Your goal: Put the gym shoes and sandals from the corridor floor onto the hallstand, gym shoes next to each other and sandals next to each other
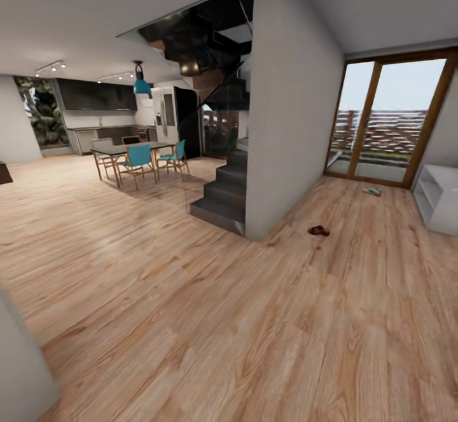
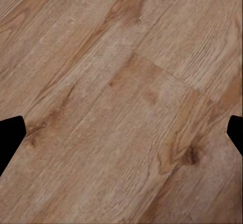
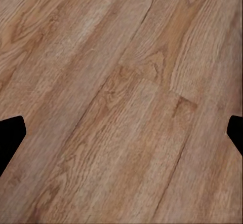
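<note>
I have the base standing in the open living area, facing the grey dividing wall [image 1: 292,104], which I use as my landmark. Just beyond its near corner, on the corridor floor [image 1: 356,295], lies a dark brown sandal [image 1: 319,231], low and flat; I cannot tell whether it is one sandal or two lying together. Farther along the wall's corridor side, near the glazed door [image 1: 388,123], sits a small pale, greenish object [image 1: 373,191], probably a gym shoe, though it is too small to be certain. The hallstand [image 1: 439,202], a pale grey boxy unit with an open slot, stands across the corridor from the wall. Nothing is on it that I can see, so I judge the task barely begun and the next need to be a drive round the wall's corner. On the wall's other side are dark stairs [image 1: 226,196] and a dining table with teal chairs [image 1: 137,158]. The left gripper [image 2: 121,133] and right gripper [image 3: 121,133] hang over matte wood-grain planks, each with its black fingertips spread wide and nothing between them, ready for a first pick.
</note>
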Controlling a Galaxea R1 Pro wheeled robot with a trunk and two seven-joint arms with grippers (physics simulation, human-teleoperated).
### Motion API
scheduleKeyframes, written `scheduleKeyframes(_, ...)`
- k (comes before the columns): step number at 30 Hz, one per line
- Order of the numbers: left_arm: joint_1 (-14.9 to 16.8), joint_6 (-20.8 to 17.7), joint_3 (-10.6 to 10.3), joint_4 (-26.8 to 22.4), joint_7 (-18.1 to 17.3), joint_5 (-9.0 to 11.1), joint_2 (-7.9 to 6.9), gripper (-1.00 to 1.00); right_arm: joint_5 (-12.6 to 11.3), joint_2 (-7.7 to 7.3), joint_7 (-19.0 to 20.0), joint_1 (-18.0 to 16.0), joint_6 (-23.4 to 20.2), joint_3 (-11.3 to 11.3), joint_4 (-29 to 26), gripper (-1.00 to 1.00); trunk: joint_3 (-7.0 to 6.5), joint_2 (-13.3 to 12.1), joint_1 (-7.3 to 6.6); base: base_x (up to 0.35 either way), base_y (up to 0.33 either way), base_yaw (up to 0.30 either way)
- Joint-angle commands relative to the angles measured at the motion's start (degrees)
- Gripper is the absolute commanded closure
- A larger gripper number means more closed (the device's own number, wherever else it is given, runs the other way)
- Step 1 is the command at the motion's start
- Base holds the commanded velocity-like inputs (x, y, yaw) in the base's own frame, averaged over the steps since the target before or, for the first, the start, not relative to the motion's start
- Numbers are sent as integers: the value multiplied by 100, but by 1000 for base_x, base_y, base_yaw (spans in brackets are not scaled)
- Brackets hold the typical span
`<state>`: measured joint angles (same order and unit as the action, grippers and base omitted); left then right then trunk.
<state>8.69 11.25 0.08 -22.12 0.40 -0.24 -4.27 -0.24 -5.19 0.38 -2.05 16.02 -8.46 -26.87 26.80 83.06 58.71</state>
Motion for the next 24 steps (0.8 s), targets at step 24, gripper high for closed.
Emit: scheduleKeyframes(24, 1, 18, 4, 4, 6, -3, -11, -100, -2, 7, 1, -6, 19, -7, 11, -100, 6, 2, 2, 241, -196, -282)
